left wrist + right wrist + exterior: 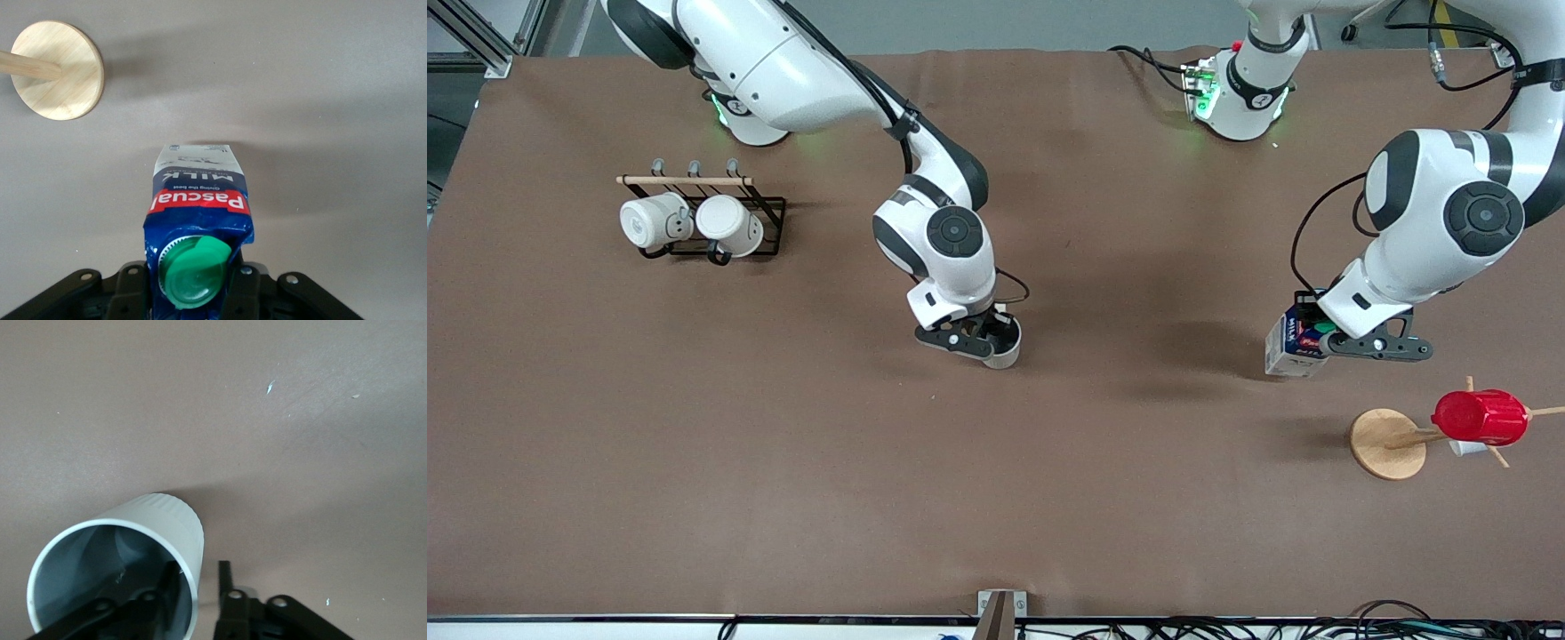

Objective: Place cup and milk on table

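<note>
1. Front view shows the right gripper (989, 342) letting go of the cup (1005, 349), one finger inside the rim and one outside, over the middle of the worktop (996, 498), well apart from the mug rack (703, 222).
2. Judging by its thin wall, the cup (120, 567) is rigid, light and probably glazed and slippery; a pinch on the wall could let it pivot, so lowering it level seemed wise. Whether its base touches the worktop I cannot tell.
3. Left gripper (1325, 347) holds the milk (1296, 348) by its gable top, near the wooden disc (1387, 443) and toward the bases from it.
4. In the left wrist view the milk (199, 200) has creased card beside the cap (195, 275): soft, crushable, likely light. Gripping the stiffer folded top suits it.
</note>
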`<state>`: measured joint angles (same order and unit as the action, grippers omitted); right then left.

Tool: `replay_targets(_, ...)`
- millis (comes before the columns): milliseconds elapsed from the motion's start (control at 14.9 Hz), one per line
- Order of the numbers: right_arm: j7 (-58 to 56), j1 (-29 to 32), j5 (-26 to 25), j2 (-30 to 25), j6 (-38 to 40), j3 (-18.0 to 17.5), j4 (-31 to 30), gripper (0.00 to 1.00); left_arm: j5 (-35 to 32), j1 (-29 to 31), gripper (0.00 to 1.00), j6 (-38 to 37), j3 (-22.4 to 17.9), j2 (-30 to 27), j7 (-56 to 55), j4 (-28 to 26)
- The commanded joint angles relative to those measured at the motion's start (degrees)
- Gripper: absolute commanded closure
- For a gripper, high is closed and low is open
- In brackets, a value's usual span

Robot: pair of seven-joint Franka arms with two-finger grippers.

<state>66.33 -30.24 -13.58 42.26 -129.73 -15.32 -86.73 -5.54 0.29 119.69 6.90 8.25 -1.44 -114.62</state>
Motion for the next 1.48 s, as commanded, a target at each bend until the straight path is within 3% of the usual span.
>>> replay_targets(0,1.17,0.61,-1.45,-0.50,0.70,-0.94,0.94,0.00,-0.26,-0.29,0.63,-1.04,0.21,-0.08,-0.67,0.62)
replay_targets(201,0.74,3.94,-1.18,-4.62,1.58,-3.75,0.77,0.00,2.63,-0.64,0.63,-1.04,0.21,0.27,-0.93,1.41)
replay_targets(537,-1.01,12.10,-1.71,-18.14,16.68,-3.66,0.07,0.00,7.30,-7.30,0.63,-1.04,0.57,2.56,-8.20,4.65)
replay_targets(1007,-28.13,28.99,-0.92,-32.48,32.94,-2.53,0.15,0.00,7.30,-24.00,0.63,-1.04,0.57,12.56,-36.58,17.47)
replay_targets(1276,-49.49,29.27,7.32,-38.29,38.22,9.75,0.33,0.00,7.21,-29.81,0.64,-0.69,0.57,20.12,-47.05,24.95)
replay_targets(1410,-57.06,29.44,8.84,-39.26,41.38,13.64,0.77,0.00,7.21,-32.18,0.64,-0.43,0.57,22.68,-51.10,27.24)
